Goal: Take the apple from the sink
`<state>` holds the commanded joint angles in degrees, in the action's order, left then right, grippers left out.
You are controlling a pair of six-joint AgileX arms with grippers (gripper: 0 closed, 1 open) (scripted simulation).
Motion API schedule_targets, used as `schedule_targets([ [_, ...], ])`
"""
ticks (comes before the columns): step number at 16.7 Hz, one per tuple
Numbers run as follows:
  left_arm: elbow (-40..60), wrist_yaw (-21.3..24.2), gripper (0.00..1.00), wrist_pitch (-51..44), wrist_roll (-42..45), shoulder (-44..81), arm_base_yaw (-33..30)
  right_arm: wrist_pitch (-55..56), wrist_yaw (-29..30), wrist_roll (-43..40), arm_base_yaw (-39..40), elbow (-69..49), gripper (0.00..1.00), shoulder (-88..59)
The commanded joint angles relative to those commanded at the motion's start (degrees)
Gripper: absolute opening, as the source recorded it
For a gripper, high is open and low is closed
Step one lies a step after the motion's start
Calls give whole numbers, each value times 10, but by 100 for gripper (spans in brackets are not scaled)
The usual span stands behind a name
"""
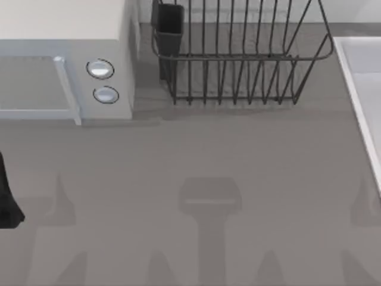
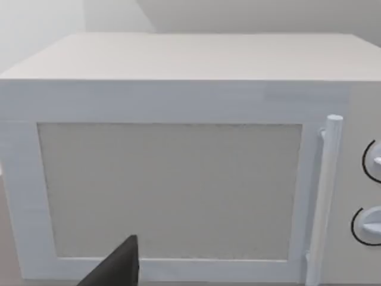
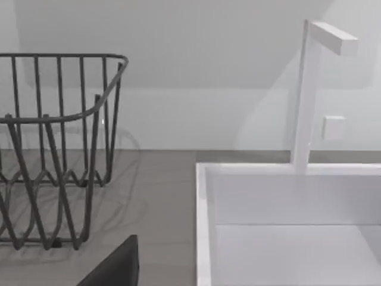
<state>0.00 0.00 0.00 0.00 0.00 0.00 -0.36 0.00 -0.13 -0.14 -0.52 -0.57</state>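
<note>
Top view: the sink (image 1: 359, 89) lies at the table's right edge, a pale basin with a raised straight rim, only partly in the picture. The part of the basin that can be seen holds nothing, and I cannot tell where the apple is. At the back, in the middle, stands a dark wire dish rack (image 1: 238, 56) with a dark cup (image 1: 169, 27) fixed at its left corner; the rack's bars hold no dishes. To the left is a white microwave (image 1: 65, 65) with two round knobs (image 1: 100, 69), its door closed. No writing or label can be read on any of these. A dark piece of my left arm (image 1: 7, 199) sits at the table's far left edge.

In the right wrist view the sink's wall is bare and a white tap (image 3: 309, 89) rises behind it. A dark fingertip (image 3: 116, 268) shows there, and another fingertip (image 2: 116, 268) in the left wrist view, facing the microwave door.
</note>
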Motion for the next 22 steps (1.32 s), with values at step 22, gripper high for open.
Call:
schedule_targets([
  [22, 0, 0, 100, 0, 0, 0, 0, -521, 1, -195, -204, -763, 100, -1043],
])
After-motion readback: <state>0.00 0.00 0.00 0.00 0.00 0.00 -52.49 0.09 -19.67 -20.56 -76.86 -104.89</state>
